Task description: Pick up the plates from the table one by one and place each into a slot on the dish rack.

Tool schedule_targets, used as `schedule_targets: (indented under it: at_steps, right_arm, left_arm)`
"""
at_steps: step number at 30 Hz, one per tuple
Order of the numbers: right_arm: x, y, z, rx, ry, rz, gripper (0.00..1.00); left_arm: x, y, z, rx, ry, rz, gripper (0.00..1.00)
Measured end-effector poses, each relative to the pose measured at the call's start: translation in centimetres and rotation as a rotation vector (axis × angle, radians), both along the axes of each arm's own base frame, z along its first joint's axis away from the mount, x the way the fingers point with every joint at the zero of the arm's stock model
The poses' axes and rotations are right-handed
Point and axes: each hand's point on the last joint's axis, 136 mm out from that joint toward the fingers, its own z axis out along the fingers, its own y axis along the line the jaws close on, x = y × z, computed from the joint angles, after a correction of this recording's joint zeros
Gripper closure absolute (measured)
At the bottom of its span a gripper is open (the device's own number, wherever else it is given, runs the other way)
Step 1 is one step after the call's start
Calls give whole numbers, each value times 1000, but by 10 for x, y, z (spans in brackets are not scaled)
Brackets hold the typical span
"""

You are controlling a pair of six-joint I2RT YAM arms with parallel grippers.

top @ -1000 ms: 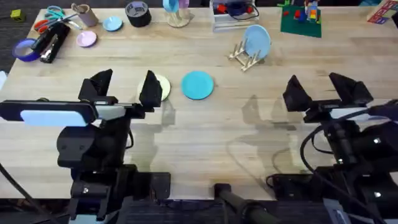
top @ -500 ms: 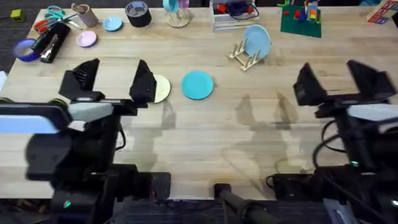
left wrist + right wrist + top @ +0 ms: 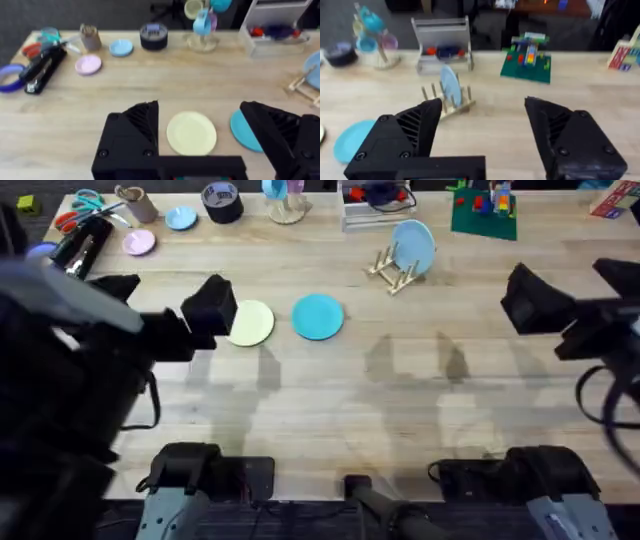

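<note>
Large light wooden plank tabletop with visible grain and seams, evenly lit, soft shadows across its middle. Beyond the far edge, dim room with dark grey carpet-like floor. Black chair base on that floor. Dark furniture legs behind the table in the right wrist view.

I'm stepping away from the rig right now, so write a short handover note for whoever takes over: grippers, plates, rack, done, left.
Left gripper: open, holding nothing, above the table near the pale yellow plate.
Right gripper: open, holding nothing, off to the right side, facing the dish rack.
Teal-blue plate: flat on the table beside the yellow one, apart from it.
Dish rack: a pale-blue plate stands upright in a slot.
Done: one plate racked.
Left: pick up the yellow and teal-blue plates, one at a time, and slot each.
</note>
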Motion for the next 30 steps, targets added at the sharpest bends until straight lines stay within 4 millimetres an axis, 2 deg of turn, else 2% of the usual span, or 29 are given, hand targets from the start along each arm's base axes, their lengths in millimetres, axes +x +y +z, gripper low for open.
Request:
schedule_targets:
  at_steps: [10, 21, 25, 30]
  right_arm:
    - [18, 3, -3, 17, 328, 10, 9]
    - [43, 9, -19, 37, 684, 36, 7]
    - [54, 12, -24, 34, 732, 45, 7]
    - [56, 14, -27, 33, 744, 53, 7]
  left_arm:
    - [9, 0, -1, 0, 306, -1, 8]
    - [27, -8, -20, -25, 561, -39, 7]
    - [34, -10, -27, -32, 599, -47, 7]
    - [37, -11, -36, -36, 634, -50, 8]
